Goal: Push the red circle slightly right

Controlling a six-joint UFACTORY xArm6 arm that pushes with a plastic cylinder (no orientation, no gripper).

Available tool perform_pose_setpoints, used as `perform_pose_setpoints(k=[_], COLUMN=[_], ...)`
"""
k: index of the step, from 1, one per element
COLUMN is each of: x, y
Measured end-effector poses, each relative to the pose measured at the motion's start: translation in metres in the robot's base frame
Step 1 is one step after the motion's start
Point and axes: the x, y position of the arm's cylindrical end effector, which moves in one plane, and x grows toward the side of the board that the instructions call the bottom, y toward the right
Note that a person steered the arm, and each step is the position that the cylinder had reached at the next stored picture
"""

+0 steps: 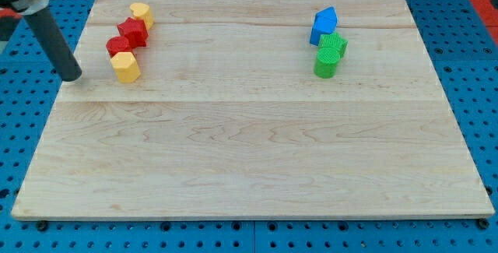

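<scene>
The red circle point(117, 46) lies near the board's top left corner, in a tight column of blocks. Another red block point(134, 31), of angular shape, touches it at its upper right. A yellow block point(141, 12) sits above that one. A yellow hexagon point(125, 66) sits just below the red circle. My tip point(71, 77) rests at the board's left edge, to the left of and slightly below the red circle, about level with the yellow hexagon. It touches no block.
A blue block point(324, 25) sits at the upper right, with two green blocks point(334, 46) point(327, 64) stacked closely below it. The wooden board point(249, 152) lies on a blue pegboard surface.
</scene>
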Motion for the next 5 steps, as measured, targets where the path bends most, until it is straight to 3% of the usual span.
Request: perform_pose_setpoints(k=[5], x=[-0.039], y=[0.041])
